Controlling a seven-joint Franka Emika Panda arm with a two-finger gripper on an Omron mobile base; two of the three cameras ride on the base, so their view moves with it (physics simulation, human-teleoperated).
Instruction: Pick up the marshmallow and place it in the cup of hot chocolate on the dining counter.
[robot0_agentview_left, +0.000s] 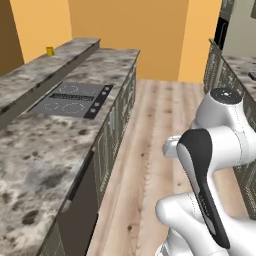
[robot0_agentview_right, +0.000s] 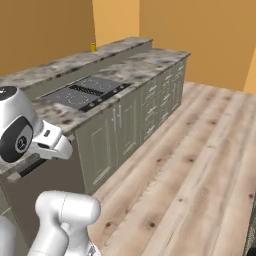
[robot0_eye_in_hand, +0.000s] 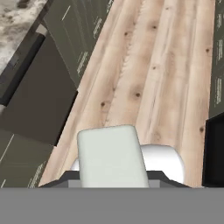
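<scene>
Marshmallow (robot0_eye_in_hand: 111, 156), a soft white rounded block, sits clamped between the gripper's (robot0_eye_in_hand: 113, 177) jaws

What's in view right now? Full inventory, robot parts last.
marshmallow: 1, white, in the gripper in the hand view, over the floor
cup: 1, yellow, far end of the raised ledge of the left counter
counters: 2, grey-brown speckled stone tops, one on each side of the aisle
cooktop: 1, dark grey, set into the left counter
cabinets: two runs, grey-green, under the counters
floor: 1, light wood planks, aisle between the counters
walls: orange, behind the counters
arm: 1, white with dark joints, over the aisle
gripper: 1, dark, shut on the marshmallow
</scene>
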